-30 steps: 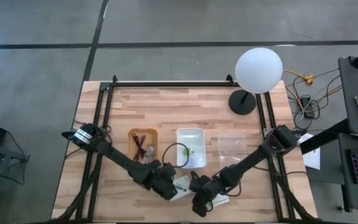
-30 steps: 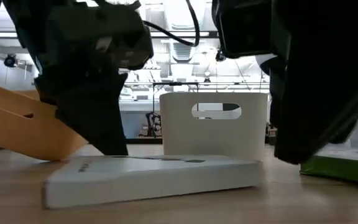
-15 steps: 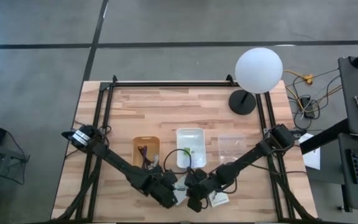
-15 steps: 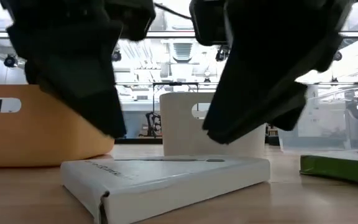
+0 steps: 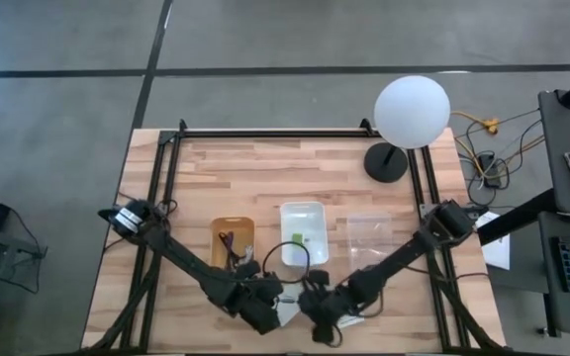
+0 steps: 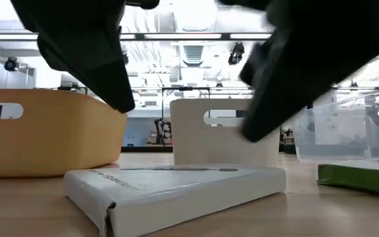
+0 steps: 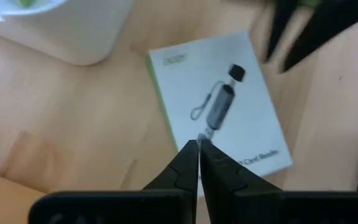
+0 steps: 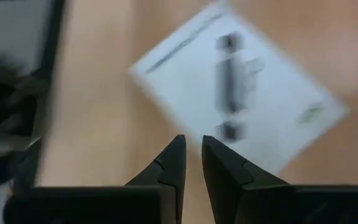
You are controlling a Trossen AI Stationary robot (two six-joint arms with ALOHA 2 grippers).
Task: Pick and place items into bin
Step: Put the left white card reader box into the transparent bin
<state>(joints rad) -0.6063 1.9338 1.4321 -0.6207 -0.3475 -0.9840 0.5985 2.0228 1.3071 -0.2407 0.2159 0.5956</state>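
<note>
A white square card (image 7: pixel 219 118) with a dark printed object lies flat on the table near its front edge, also seen as the card (image 6: pixel 176 185) in the low view and the card (image 5: pixel 287 309) from above. My left gripper (image 7: pixel 199 144) hangs shut just above it, its tip (image 6: pixel 122 105) clear of the card. My right gripper (image 8: pixel 192 142) hovers beside it on the right, over the blurred card (image 8: pixel 235 93), its fingers a narrow slit apart with nothing between them. A second, green-edged card (image 6: pixel 360 178) lies to the right.
Three bins stand in a row behind the cards: an orange bin (image 5: pixel 233 237) holding cables, a white bin (image 5: pixel 303 235) with a small green piece, and a clear bin (image 5: pixel 367 235). A globe lamp (image 5: pixel 411 112) stands at the far right. Black rails run along both table sides.
Both grippers have risen off the white card, the left one more, and the right one has rolled about its own line. The card has turned about on the table and lies flat. The orange bin, tipped up a second ago, has come down level.
</note>
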